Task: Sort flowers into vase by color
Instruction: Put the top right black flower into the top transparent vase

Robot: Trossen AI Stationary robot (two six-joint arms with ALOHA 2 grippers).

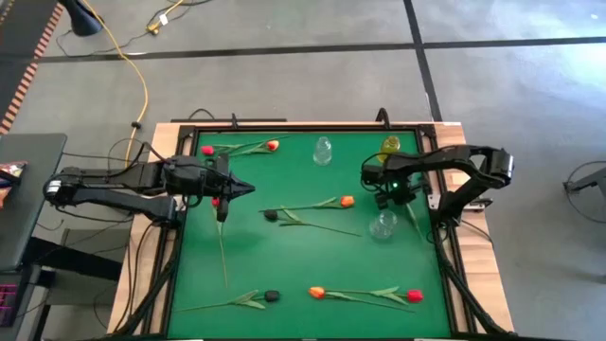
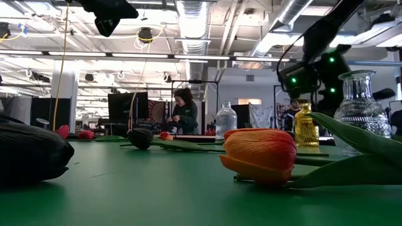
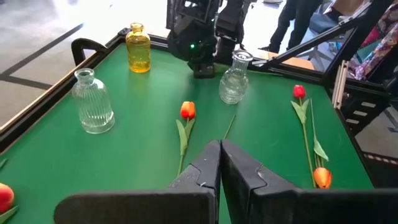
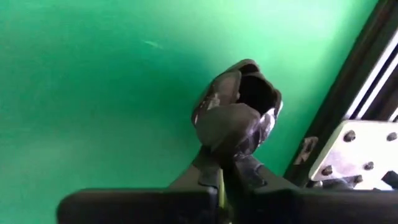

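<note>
No brand, label or writing can be read anywhere in these views.

The right hand [image 4: 224,177] is clenched on the green stem of a near-black tulip [image 4: 238,112], whose dark head stands just past the fingertips, over the green table [image 1: 284,256] close to its black frame rail [image 4: 367,74]. In the high view this hand [image 1: 393,189] hangs from an arm folded in from the table's right side, with the yellow vase [image 1: 390,146] just beyond it and a clear vase [image 1: 383,225] just short of it.

The left hand [image 3: 220,163] is clenched too, its two dark fingers pressed flat together; a thin green stem shows just past their tips, but whether it is gripped cannot be told. Its arm reaches in level from the left edge, the hand [image 1: 227,189] over the table's left part. Ahead of it lie an orange tulip [image 3: 187,111] and a red tulip [image 3: 299,92]; farther off stand a ribbed clear vase [image 3: 92,102] and the other arm.

Between the two hands the middle of the table is crossed by an orange tulip and a dark one, lying flat. Other flowers lie near the edges: a red and orange pair [image 1: 241,148] by the far rail, a dark one [image 1: 271,296] and an orange and red pair [image 1: 365,296] along the near edge.
</note>
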